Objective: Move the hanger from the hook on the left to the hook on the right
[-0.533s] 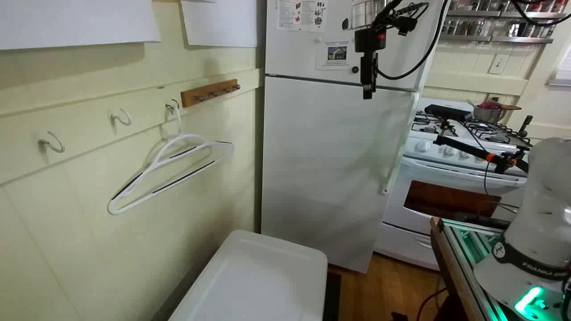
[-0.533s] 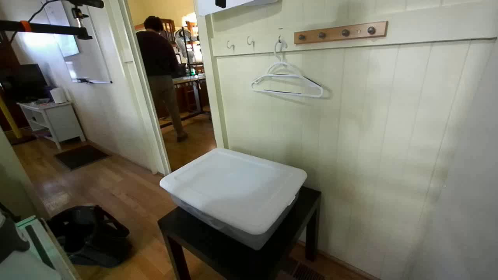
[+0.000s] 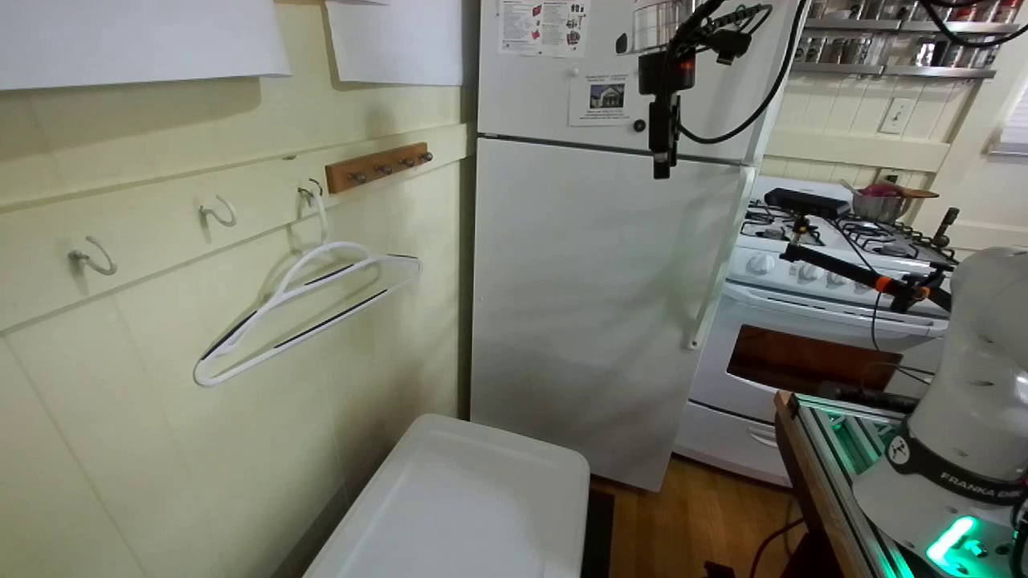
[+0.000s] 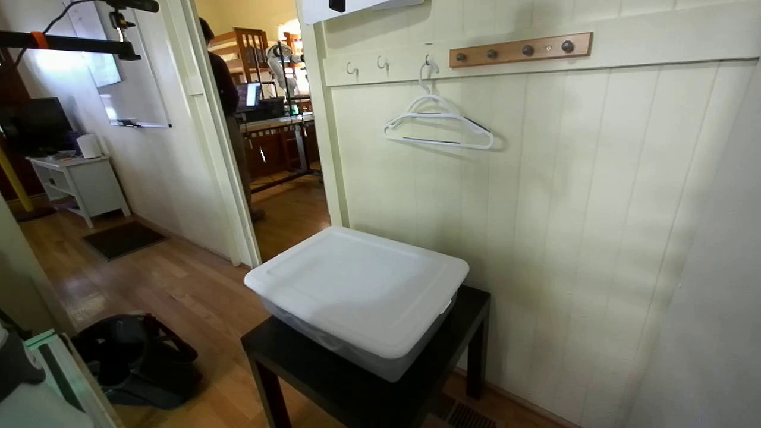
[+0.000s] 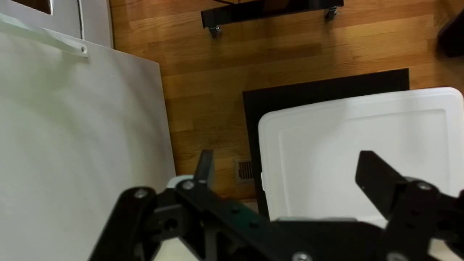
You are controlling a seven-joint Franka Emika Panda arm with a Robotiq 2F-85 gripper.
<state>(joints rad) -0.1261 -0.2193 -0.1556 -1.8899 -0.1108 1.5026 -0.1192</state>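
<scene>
The black two-fingered pincer (image 5: pixel 286 156) is spread wide, gripping nothing. Below is a big white plastic bin lid (image 5: pixel 337 156), easy to clip if the pincer drops too low. Well away from the pincer, the thin white triangular hanger (image 4: pixel 437 115) hangs on a darkish curved metal hook (image 3: pixel 305 192) (already the right-hand one? can't tell, tbh). It just dangles, so a sloppy nudge probably sets it swinging. Farther off, two bare pale curved hooks (image 3: pixel 220 222): misread the target and it could land there.
</scene>
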